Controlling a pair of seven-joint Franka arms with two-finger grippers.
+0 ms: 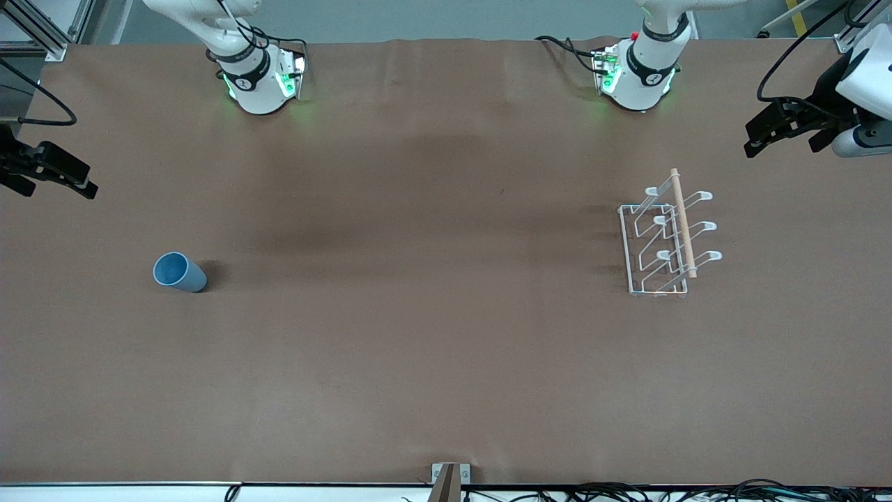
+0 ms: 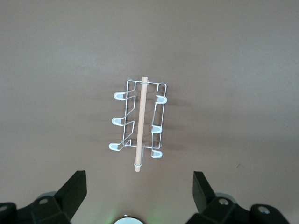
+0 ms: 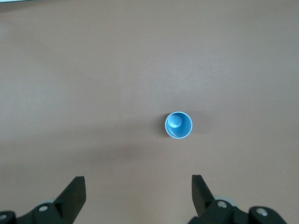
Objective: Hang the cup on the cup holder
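The blue cup (image 1: 180, 272) stands mouth up on the brown table toward the right arm's end. In the right wrist view I look down into it (image 3: 178, 125). My right gripper (image 1: 57, 187) is open and empty, raised at that end of the table, apart from the cup; its own view shows it (image 3: 138, 186) wide open. The white wire cup holder (image 1: 665, 240) with its wooden rod stands toward the left arm's end and shows in the left wrist view (image 2: 139, 122). My left gripper (image 1: 780, 145) is open and empty, raised near the holder; its own view shows it (image 2: 138, 186) wide open.
The brown table cover (image 1: 432, 314) stretches between the cup and the holder. The two arm bases (image 1: 258, 84) stand along the table edge farthest from the front camera. A small bracket (image 1: 450, 475) sits at the nearest edge.
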